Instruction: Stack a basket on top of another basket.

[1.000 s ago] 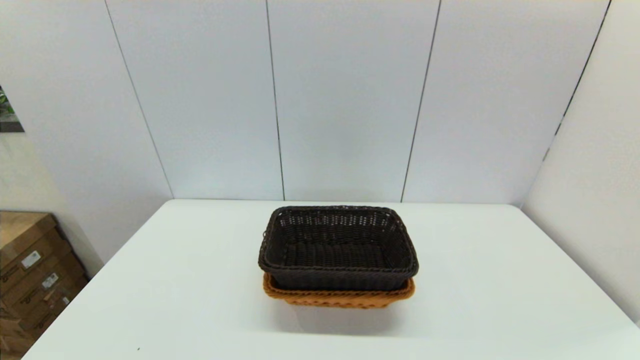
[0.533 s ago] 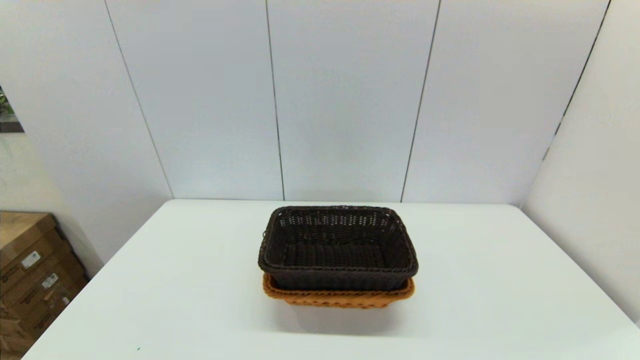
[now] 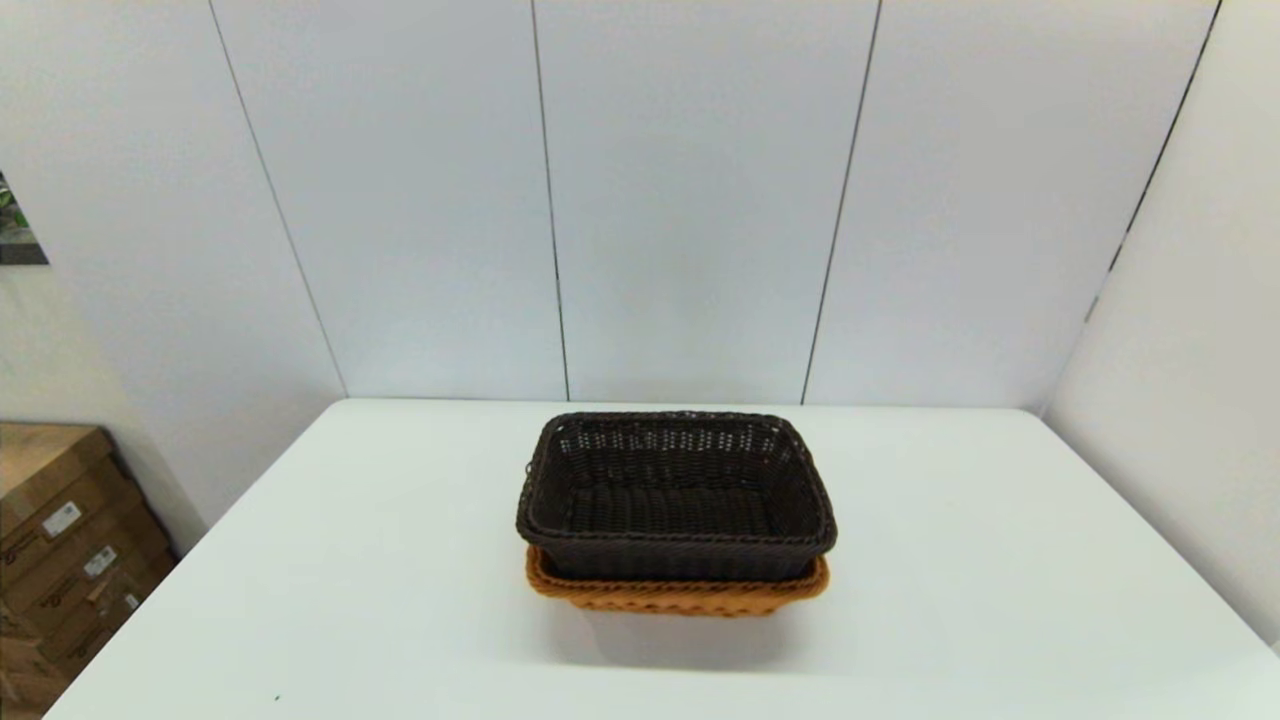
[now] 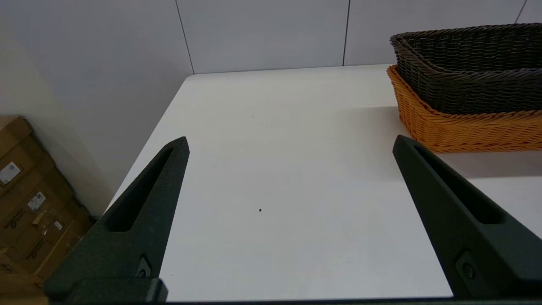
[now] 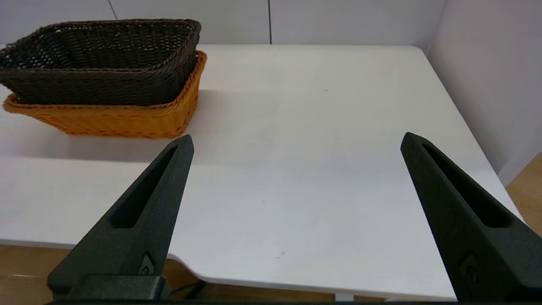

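Note:
The dark brown basket sits nested inside the orange-tan basket at the middle of the white table. Only the orange-tan rim and lower wall show beneath it. The same pair appears in the left wrist view, dark basket over orange-tan basket, and in the right wrist view, dark basket over orange-tan basket. My left gripper is open and empty, back near the table's left front. Open and empty too, my right gripper hangs off the table's right front edge. Neither touches a basket.
Cardboard boxes stand on the floor left of the table. White wall panels close the back and right sides. Both arms are out of the head view.

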Tool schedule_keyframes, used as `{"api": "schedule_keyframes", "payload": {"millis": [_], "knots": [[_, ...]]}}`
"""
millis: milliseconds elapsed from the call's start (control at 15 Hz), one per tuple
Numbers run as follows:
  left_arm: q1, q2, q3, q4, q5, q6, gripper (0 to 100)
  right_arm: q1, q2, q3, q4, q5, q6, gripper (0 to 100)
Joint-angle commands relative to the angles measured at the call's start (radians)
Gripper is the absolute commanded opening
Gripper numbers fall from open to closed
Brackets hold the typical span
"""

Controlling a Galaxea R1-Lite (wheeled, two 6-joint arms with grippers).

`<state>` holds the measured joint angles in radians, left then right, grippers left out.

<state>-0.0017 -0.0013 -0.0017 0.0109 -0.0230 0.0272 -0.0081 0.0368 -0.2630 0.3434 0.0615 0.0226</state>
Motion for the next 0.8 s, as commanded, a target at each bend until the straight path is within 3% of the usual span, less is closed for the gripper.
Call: {"api": "schedule_keyframes", "payload": {"millis": [67, 200, 333, 800], "knots": [[0.0, 0.0, 0.0, 0.0, 0.0, 0.0, 100, 0.0, -0.037, 0.168, -0.225, -0.003, -0.076, 100], [0.0, 0.0, 0.0, 0.0, 0.0, 0.0, 100, 0.0, -0.037, 0.248, -0.325, -0.02, -0.107, 100], [0.0, 0.0, 0.0, 0.0, 0.0, 0.0, 100, 0.0, -0.037, 0.263, -0.334, -0.051, -0.098, 100], [0.0, 0.0, 0.0, 0.0, 0.0, 0.0, 100, 0.0, -0.037, 0.263, -0.337, -0.048, -0.062, 100]]}}
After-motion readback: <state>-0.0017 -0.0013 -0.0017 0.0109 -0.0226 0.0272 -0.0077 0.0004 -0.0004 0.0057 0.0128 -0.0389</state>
